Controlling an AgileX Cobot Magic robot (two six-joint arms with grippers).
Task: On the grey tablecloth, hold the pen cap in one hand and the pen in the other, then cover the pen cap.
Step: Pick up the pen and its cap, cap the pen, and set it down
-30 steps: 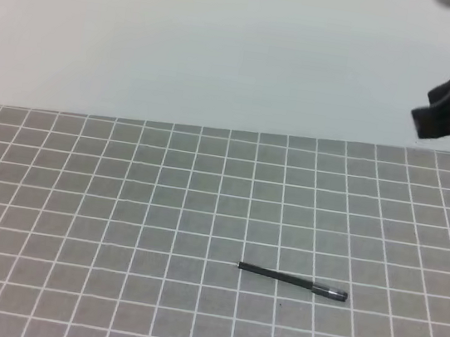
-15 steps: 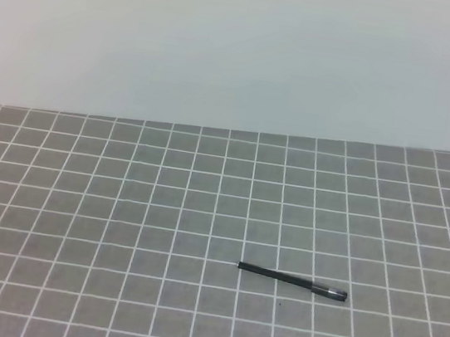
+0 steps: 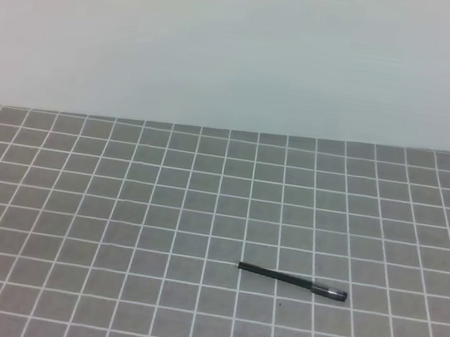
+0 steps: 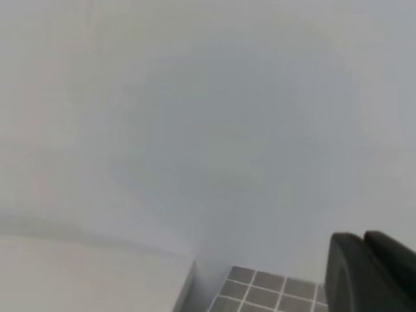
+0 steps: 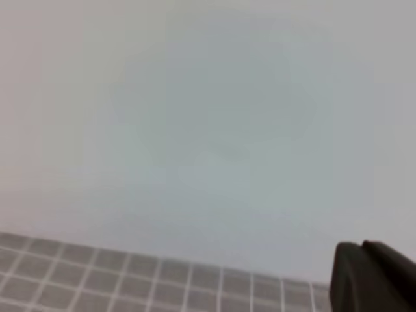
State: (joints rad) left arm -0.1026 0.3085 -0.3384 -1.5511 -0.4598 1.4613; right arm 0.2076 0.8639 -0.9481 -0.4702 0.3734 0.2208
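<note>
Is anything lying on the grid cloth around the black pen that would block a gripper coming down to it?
Nothing visible does. The thin black stick pen lies alone on the grey grid-printed tablecloth, with bare squares all round it. Neither gripper appears in the high view.

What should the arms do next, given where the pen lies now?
Probably nothing more than staying parked. The pen lies alone on the grey tablecloth, apparently capped at its right end; no loose cap shows. Both shut grippers face the wall, clear of it.
</note>
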